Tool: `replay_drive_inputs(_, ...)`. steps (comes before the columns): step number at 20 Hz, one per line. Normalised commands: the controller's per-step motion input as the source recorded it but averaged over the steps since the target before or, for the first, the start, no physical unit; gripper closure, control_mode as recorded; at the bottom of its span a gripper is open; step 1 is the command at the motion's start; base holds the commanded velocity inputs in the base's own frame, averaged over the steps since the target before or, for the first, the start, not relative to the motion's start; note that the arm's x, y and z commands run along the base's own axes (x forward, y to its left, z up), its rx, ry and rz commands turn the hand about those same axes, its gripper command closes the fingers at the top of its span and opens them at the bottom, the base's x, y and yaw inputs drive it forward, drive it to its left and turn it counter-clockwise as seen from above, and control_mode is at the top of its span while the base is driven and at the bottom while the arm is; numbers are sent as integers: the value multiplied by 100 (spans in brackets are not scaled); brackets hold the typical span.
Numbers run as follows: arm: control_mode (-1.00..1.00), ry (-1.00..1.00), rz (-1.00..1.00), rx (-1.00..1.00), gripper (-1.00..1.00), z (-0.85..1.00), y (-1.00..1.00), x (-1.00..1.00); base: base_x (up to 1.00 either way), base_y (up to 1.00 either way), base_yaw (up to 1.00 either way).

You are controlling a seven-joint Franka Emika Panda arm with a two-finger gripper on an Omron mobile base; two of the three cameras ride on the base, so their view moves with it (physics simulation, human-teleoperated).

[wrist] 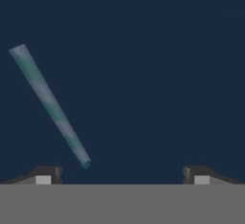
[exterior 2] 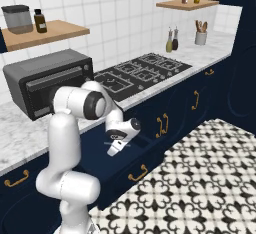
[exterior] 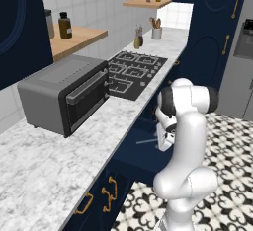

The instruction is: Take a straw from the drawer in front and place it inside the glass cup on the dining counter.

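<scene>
The drawer (exterior: 134, 158) stands pulled out below the marble worktop, its inside dark navy. On its floor lies the straw (exterior: 147, 140), a thin pale stick. In the hand view the straw (wrist: 50, 104) runs slantwise from the upper left down to just inside the left fingertip. My gripper (wrist: 122, 173) hangs low inside the drawer (wrist: 158, 74) with its jaws wide open and nothing between them, the straw off to the left of centre. From the base views the gripper (exterior: 165, 143) (exterior 2: 114, 150) points down into the drawer (exterior 2: 97, 160). The glass cup and the dining counter are out of view.
A grey toaster oven (exterior: 64, 92) and a black cooktop (exterior: 136, 72) sit on the marble worktop (exterior: 44, 171) above the drawer. Navy cabinet fronts with gold handles (exterior 2: 162, 123) line the right. Patterned floor tiles (exterior 2: 200, 188) spread beside the base.
</scene>
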Motion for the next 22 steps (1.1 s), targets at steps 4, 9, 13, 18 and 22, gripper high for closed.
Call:
replay_drive_inputs(4,-100,0,0,0,-100,-27,3,29,0,0,0)
replay_drive_inputs(9,-100,1,0,0,-100,-21,2,30,0,0,0)
replay_drive_inputs(13,-100,2,0,0,-100,-24,1,31,0,0,0)
replay_drive_inputs(18,-100,1,0,0,-100,-29,0,31,0,0,0)
replay_drive_inputs(22,-100,0,0,0,-100,-34,0,32,0,0,0)
